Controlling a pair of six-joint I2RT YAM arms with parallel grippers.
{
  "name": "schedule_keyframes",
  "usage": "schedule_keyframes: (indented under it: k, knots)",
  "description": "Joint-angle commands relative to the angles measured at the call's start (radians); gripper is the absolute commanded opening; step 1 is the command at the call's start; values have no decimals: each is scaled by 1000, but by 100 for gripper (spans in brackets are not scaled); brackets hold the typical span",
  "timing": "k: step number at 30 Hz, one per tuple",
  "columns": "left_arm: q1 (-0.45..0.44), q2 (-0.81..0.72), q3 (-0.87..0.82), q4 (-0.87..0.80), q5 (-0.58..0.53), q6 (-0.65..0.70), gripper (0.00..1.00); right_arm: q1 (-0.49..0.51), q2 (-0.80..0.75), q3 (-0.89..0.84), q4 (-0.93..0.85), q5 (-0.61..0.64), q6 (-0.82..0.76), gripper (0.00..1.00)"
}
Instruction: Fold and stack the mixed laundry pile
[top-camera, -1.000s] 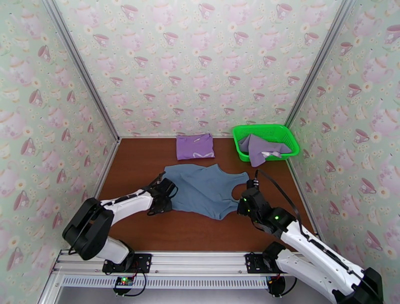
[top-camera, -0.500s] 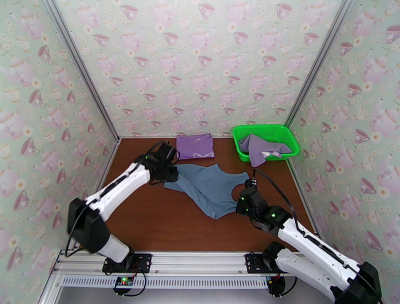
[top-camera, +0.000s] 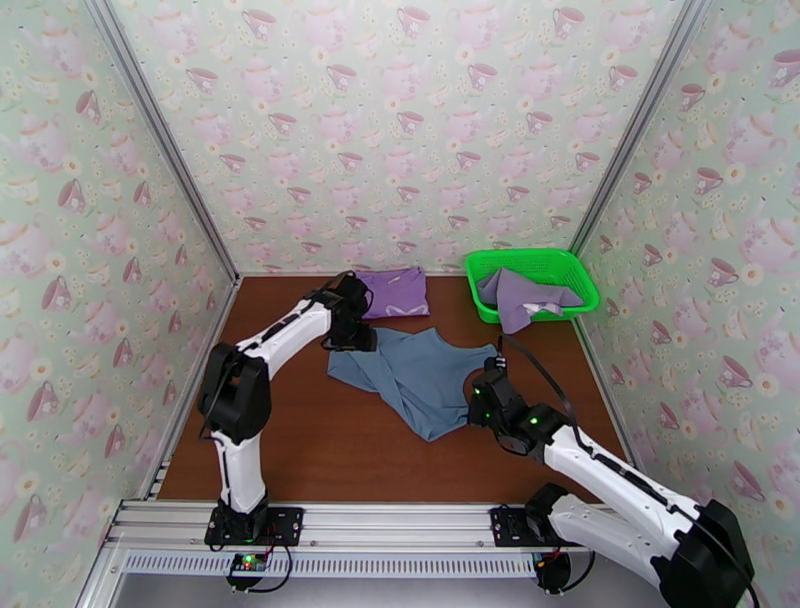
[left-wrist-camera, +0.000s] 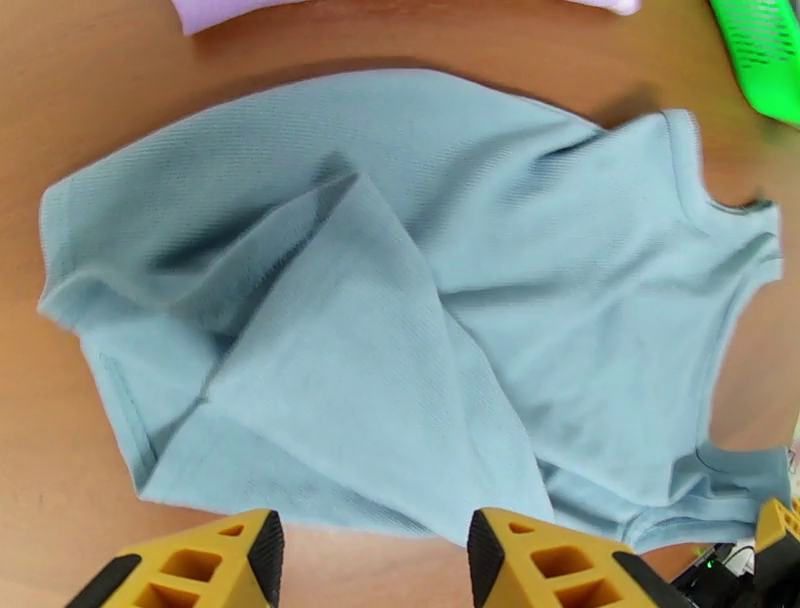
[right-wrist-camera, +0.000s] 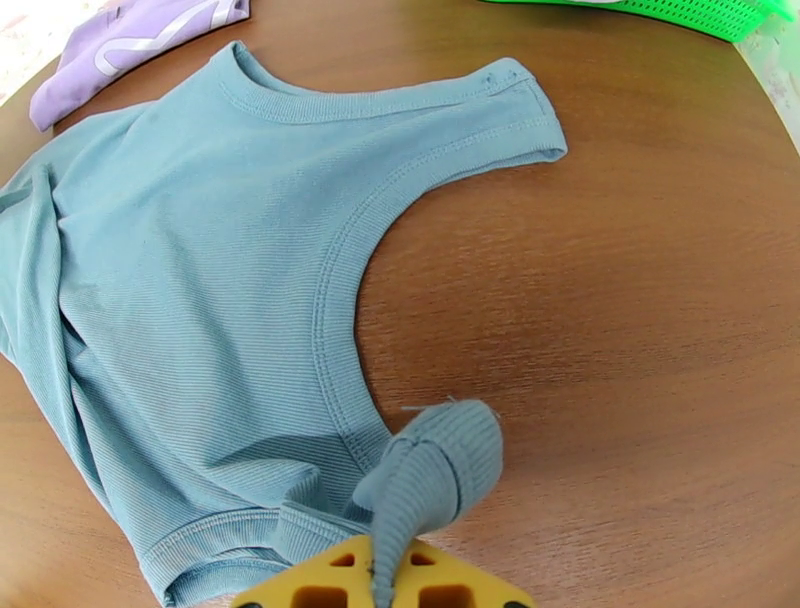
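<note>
Left gripper (top-camera: 352, 326) has swung from lower left to frame centre, flipping the near hem of the dusty blue-grey sleeveless cloth top (top-camera: 420, 375) over itself. Its jaws are now wide and empty. Right gripper (top-camera: 484, 396) still pinches the shoulder strap (right-wrist-camera: 430, 470), right of centre. First fold looks rough and only partly done.

blue-grey top (top-camera: 420, 375): spread at centre, hem flap folded over | purple shirt (top-camera: 390, 293): folded, laid behind it | lavender-grey garment (top-camera: 520, 295): heaped in basket (top-camera: 530, 255)
</note>
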Motion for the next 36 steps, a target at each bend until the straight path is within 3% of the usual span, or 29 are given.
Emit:
schedule_keyframes:
  k: [1, 13, 27, 30, 33, 36]
  knots:
    - [12, -45, -115, 46, 0, -30, 51, -6, 8, 19, 21, -8, -8, 0]
    - [67, -5, -234, 284, 19, -88, 38, -5, -9, 11, 10, -25, 7, 0]
    - [94, 88, -215, 380, 46, -116, 35, -5, -23, 10, -6, -21, 12, 0]
    - [93, 89, -214, 404, 62, -122, 28, -6, -22, 8, -5, -22, 14, 0]
    - [93, 77, -209, 417, 81, -137, 3, -6, -20, 8, -4, -24, 16, 0]
    - [76, 40, -181, 397, 83, -144, 0, -5, -18, 10, -6, -24, 15, 0]
